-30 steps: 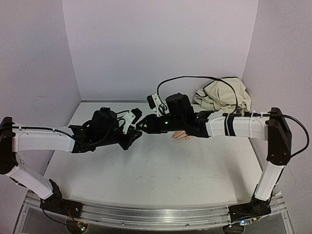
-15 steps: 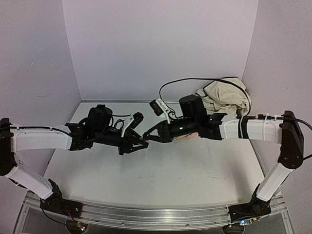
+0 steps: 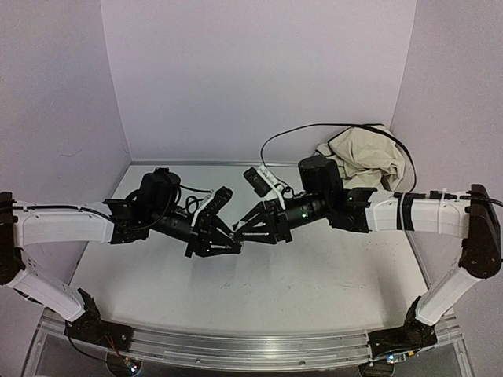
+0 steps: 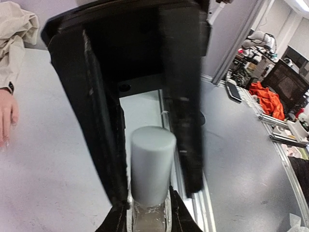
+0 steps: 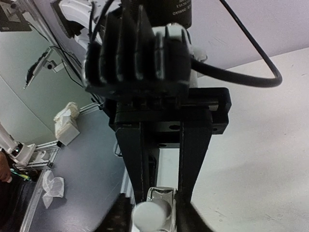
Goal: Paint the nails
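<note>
So far: I can see no nail painted. I judge the task barely begun, at the step of opening the polish.
Left gripper [image 4: 148,218]: closed on the glass body of the small bottle [image 4: 150,211], over the middle of the desk [image 3: 259,287], about midway between its left and right edges.
Right gripper [image 5: 154,217]: meets the left one tip to tip, one finger on each side of the cap [image 4: 152,159], just beside it or touching. Both wrist views are blurred there, so I cannot tell whether I have pinched it.
Cap: pale grey and still seated on the bottle, with no gap at the neck and no brush in sight.
Mannequin hand [image 4: 7,116]: lies flat on the desk a little right of the middle, not far from the bottle. It shows only at the edge of the left wrist view; from above, my right arm hides it.
Nails: too small, and too close to that frame's edge, to make out. I see no colour on them.
Wrist band [image 4: 9,88] and sleeve [image 3: 361,153]: the dark band sits at the wrist, and the beige sleeve is heaped in the far right corner.
Done: the bottle is held between both grippers, ready to open.
Left: take off the cap, bring out the brush, carry it to the hand, and coat every nail.
</note>
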Robot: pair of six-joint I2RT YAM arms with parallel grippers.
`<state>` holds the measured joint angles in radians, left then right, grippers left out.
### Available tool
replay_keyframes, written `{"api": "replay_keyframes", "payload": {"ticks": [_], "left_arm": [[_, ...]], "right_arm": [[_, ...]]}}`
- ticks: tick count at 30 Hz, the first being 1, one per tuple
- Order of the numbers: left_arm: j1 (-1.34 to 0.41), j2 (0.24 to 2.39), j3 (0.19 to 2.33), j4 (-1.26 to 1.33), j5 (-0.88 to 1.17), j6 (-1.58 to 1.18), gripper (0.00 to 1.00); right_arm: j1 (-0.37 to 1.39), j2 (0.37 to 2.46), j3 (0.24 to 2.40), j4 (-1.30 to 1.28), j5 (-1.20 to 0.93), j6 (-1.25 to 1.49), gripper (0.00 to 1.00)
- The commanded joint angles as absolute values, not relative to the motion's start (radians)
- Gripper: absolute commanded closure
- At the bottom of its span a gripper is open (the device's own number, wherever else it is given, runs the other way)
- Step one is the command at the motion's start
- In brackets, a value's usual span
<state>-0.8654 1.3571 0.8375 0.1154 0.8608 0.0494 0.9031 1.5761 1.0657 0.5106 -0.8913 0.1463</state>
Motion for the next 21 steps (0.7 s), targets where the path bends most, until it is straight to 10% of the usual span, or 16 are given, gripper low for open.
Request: {"api": "replay_keyframes", "payload": {"ticks": [1, 10, 21], "left_arm": [[-0.856, 1.324, 0.876, 0.166, 0.696, 0.058, 1.0], [-0.856, 1.283, 0.824, 0.166, 0.394, 0.148, 1.0], [-0.856, 1.268, 0.79, 0.167, 0.384, 0.222, 1.0]], "right_arm": [[0.915, 1.541, 1.125, 0.495, -0.801, 0.153, 0.5], [0.914, 1.537, 1.216, 0.357, -0.486, 0.367, 0.13], [0.913, 1.65, 1.356, 0.202, -0.461, 0.489, 0.32]]}}
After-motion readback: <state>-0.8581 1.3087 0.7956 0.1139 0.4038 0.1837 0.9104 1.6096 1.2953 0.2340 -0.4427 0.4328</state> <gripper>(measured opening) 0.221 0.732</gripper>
